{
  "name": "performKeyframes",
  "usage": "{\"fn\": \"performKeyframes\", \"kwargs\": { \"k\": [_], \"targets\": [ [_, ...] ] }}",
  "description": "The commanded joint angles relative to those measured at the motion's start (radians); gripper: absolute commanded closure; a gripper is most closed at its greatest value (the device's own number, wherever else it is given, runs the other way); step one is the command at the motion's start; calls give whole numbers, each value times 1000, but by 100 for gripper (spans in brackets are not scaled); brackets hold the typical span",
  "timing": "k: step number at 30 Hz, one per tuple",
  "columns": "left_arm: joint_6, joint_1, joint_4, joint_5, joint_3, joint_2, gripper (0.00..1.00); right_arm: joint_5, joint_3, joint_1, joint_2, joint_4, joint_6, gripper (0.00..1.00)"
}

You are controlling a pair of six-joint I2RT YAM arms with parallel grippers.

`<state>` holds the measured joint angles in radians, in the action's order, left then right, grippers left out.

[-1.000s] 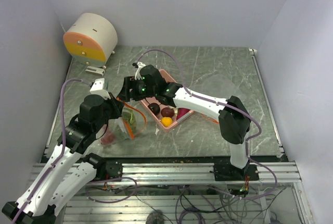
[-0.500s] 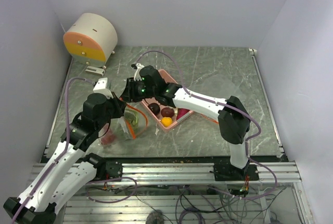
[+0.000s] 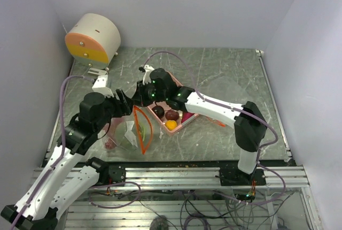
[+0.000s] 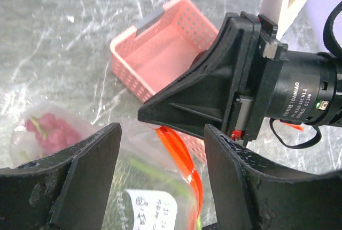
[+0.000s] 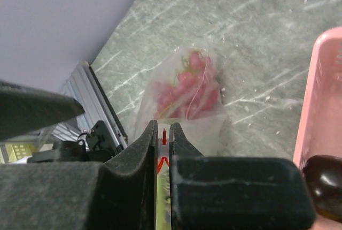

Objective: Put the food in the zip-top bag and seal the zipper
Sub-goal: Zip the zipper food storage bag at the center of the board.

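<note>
- Position: zip-top bag (image 3: 128, 135) lies on the table (image 3: 230, 75) at front-left, just beside the pink basket (image 4: 133, 77) and below both wrists.
- zipper (image 3: 143, 131) stands up as an orange-red loop with the mouth spread. Its upper end runs in under the right gripper (image 3: 137, 100), and the gripper body hides the contact in the top view.
- Right wrist view settles it: both fingers (image 5: 145, 150) are pressed together on the zipper, with only a thin red sliver showing between them.
- Contents are hard to read through the crinkled film. Red grapes (image 5: 187, 86) are clear at the end away from the mouth. A green streak sits nearer the mouth, shape not identifiable. A white printed label (image 4: 144, 208) is cut off by the frame edge.
- left gripper (image 4: 161, 133) is spread wide over the bag with nothing clamped; cannot tell whether its tips touch the film.
- Basket holds a dark purple fruit (image 3: 158, 110), a red-brown fruit (image 3: 171, 115), an orange-yellow fruit (image 3: 171, 125) and a magenta piece (image 3: 188, 116). The right arm covers much of the basket in the top view.
- Cream-and-orange drum (image 3: 93, 38) sits at the far-left corner, well apart.
</note>
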<state>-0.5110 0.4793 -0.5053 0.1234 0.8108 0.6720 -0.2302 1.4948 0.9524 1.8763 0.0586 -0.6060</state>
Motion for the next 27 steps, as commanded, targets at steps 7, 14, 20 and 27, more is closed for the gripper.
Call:
{"fn": "performKeyframes", "kwargs": {
  "k": [7,14,20,27],
  "targets": [
    [198,2,-93,13,181,-83,31,-228,123,-21,-178,156,385,100],
    [300,2,-39,-130,173,-104,39,-410,242,-26,-220,317,616,100],
    [370,2,-8,-269,151,-135,40,-616,326,-48,-179,430,724,100],
    [413,2,109,-422,71,-242,36,-649,346,-52,-163,476,768,100]
  ]
}}
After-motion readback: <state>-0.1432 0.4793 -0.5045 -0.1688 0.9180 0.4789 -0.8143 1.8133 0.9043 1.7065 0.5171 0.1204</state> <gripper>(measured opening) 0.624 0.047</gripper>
